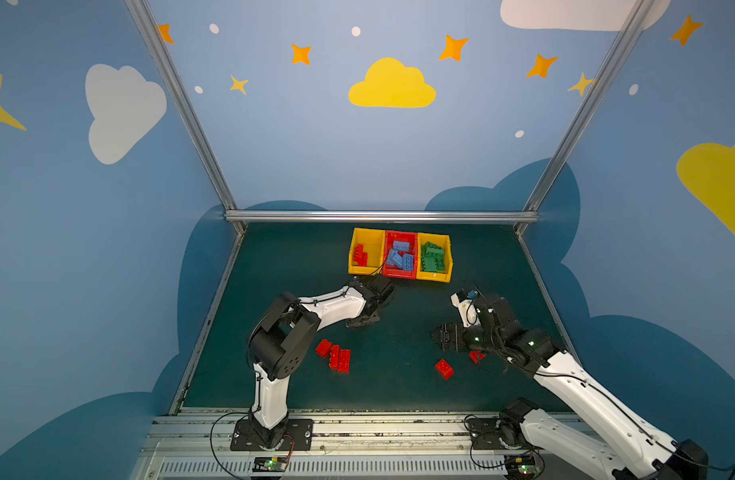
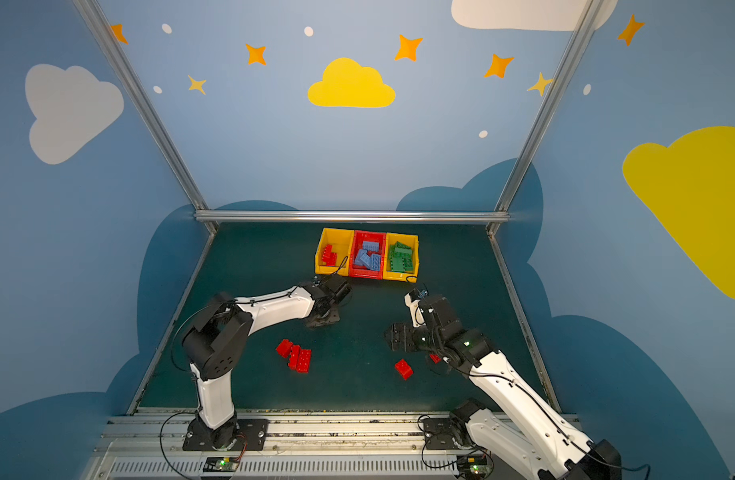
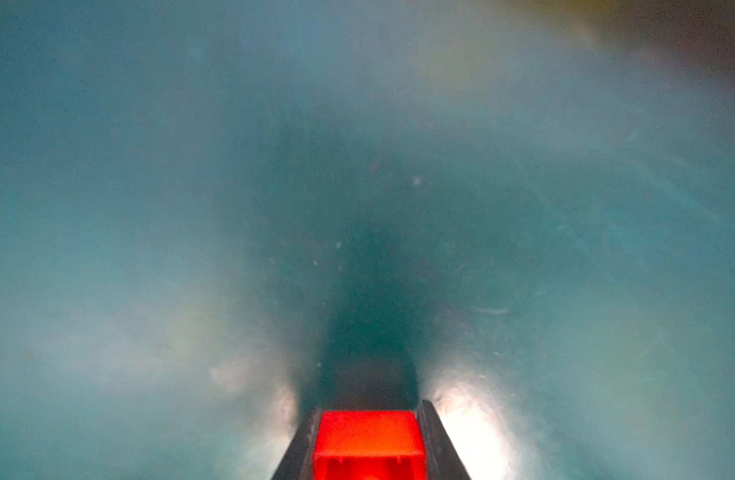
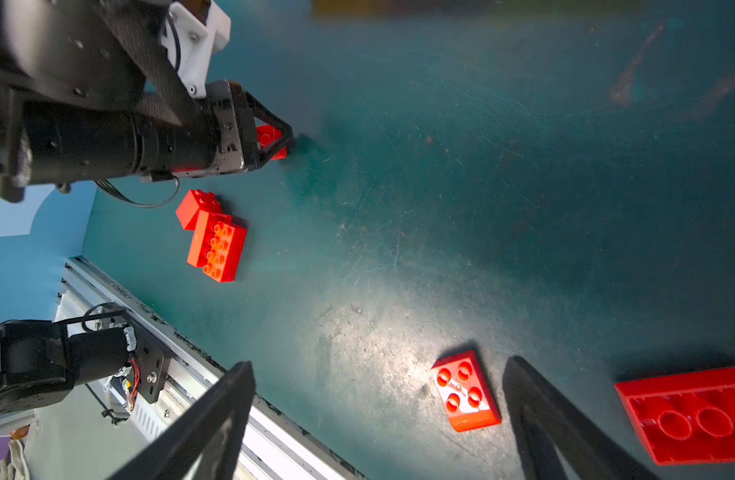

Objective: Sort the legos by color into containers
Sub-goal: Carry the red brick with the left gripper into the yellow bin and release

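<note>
Left wrist view showed my left gripper (image 3: 367, 410) clamped on a red brick (image 3: 367, 442), near the bins (image 1: 400, 272); both top views hid that brick. My right gripper (image 4: 378, 363) stood open.

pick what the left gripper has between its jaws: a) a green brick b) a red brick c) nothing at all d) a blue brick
b: the left gripper is closed on a red brick, and the left wrist view shows the same red block with a jaw tight against each side.
</note>
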Robot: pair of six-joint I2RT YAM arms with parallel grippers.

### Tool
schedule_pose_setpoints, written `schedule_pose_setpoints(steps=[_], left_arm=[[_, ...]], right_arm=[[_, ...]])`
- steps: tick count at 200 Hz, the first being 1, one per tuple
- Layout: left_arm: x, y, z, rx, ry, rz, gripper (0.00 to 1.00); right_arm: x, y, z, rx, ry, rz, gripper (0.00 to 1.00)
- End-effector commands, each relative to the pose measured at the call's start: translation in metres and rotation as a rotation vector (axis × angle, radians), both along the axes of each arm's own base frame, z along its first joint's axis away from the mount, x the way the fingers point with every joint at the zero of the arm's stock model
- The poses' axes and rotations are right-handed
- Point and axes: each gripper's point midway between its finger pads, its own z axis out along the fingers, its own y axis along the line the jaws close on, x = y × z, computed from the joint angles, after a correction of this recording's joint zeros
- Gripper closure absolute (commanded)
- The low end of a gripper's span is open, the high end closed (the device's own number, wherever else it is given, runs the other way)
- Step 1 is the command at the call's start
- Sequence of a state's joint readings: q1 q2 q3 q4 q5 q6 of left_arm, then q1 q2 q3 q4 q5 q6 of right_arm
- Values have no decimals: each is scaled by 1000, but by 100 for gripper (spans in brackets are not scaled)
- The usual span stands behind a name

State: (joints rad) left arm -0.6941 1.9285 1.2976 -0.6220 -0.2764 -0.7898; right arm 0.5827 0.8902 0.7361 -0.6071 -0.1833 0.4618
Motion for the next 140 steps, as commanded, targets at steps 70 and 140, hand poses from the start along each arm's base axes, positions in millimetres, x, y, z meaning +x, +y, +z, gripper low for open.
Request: schedule_pose_setpoints(steps=[70, 140], left_arm=[[169, -4, 98, 1, -197, -61, 76], [251, -24, 88, -80, -316, -99, 62]], right_arm=[[36, 4, 18, 33, -1, -28, 9], [66, 4, 14, 2, 42, -68, 9]])
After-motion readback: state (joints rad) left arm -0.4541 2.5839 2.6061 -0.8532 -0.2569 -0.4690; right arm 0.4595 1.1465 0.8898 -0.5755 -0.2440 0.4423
